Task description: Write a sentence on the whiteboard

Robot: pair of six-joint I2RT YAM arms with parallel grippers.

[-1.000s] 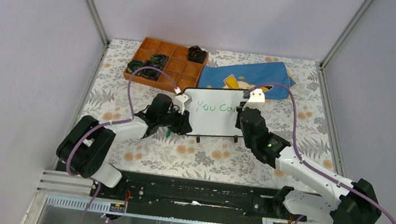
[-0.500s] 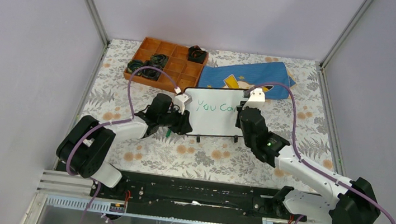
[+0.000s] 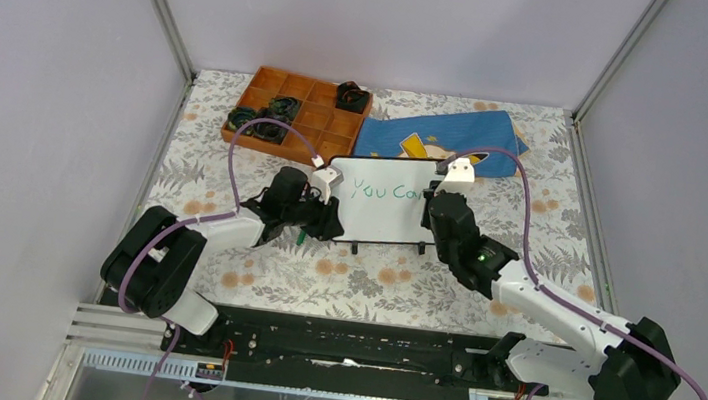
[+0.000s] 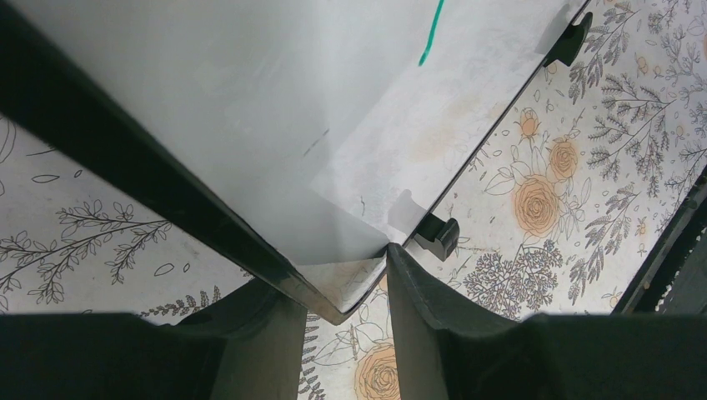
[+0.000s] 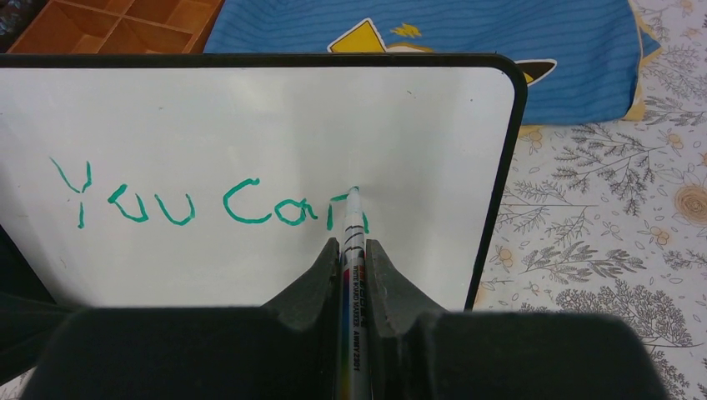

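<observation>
The whiteboard (image 3: 383,218) stands mid-table on small black feet (image 4: 438,233), its long side running left to right and its glossy face towards the arms. Its rounded far right corner comes close to a blue cloth (image 5: 500,42). An orange compartment tray (image 3: 299,113) lies near the table's far left corner. The flowered table (image 3: 371,282) lies bare along the board's near edge. The left gripper (image 4: 338,275) pinches the board's near left corner. The right gripper (image 5: 353,247) is clamped on a slim marker (image 5: 354,218), whose tip is at the top of the "n" in the green words (image 5: 200,204) "You Can".
</observation>
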